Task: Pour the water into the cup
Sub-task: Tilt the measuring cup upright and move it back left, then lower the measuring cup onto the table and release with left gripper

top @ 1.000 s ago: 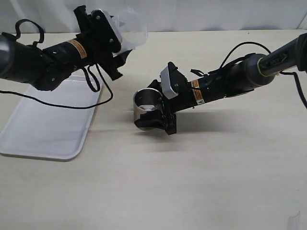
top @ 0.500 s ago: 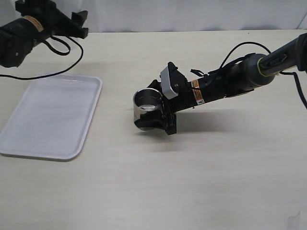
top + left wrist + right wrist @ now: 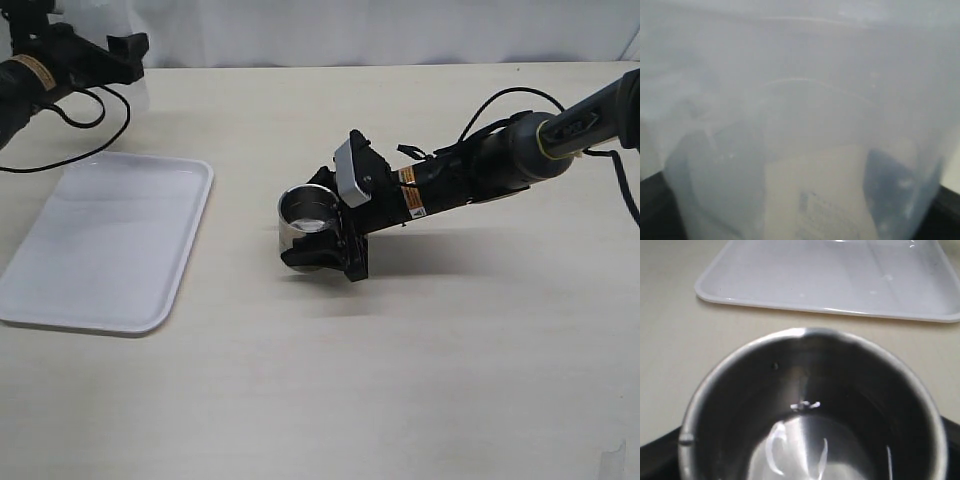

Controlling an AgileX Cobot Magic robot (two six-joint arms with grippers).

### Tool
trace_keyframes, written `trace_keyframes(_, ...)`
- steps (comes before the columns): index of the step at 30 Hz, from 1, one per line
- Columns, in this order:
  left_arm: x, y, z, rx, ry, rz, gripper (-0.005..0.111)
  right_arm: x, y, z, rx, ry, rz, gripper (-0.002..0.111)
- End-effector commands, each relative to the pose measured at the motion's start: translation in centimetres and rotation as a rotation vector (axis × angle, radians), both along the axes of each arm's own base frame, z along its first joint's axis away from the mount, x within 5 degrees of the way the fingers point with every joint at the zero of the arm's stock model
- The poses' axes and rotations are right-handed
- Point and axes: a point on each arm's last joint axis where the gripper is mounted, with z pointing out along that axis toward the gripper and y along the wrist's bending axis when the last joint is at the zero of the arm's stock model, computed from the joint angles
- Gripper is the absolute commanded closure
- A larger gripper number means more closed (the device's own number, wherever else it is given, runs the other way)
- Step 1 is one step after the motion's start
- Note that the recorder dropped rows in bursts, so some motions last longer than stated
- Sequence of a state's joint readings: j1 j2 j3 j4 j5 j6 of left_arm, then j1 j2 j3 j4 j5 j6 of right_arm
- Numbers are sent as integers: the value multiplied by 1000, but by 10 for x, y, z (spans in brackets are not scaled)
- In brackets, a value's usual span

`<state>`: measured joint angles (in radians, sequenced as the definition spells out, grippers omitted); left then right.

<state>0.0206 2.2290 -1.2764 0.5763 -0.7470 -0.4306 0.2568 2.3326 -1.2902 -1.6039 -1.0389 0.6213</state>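
Note:
The steel cup (image 3: 306, 212) stands upright near the table's middle, and my right gripper (image 3: 314, 228) is shut on its sides. In the right wrist view the cup's shiny inside (image 3: 810, 415) fills the frame, with bright glints at the bottom. My left gripper (image 3: 118, 52) is at the far back left, shut on the translucent plastic beaker (image 3: 128, 88), far from the cup. The beaker wall (image 3: 800, 100) fills the left wrist view, with a dark finger (image 3: 890, 185) showing through it. I cannot make out water in the beaker.
A white plastic tray (image 3: 60, 290) lies on the left of the table, also in the right wrist view (image 3: 790, 280) beyond the cup. Black cables trail from both arms. The right arm (image 3: 480, 170) stretches in from the right edge.
My left arm has carried the beaker from the back middle near the cup away to the far back left corner. The right gripper and the cup have not moved.

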Motion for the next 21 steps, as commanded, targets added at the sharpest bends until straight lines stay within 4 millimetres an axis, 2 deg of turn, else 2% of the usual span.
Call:
trace_keyframes(1,13,-18,-9,-27,-11,-86,107,0,1,4,22,2,-5,104)
trace_keyframes(6,18,-41,-29,1,6,-164,107,3,0,2,-11,-4,-31,104)
trace_keyframes(9,19,-49,-32,-1,9,-176,107,3,0,2,-11,-2,-32,104)
trace_keyframes(21,18,-51,-36,12,9,-187,107,3,0,2,-11,-2,-32,104)
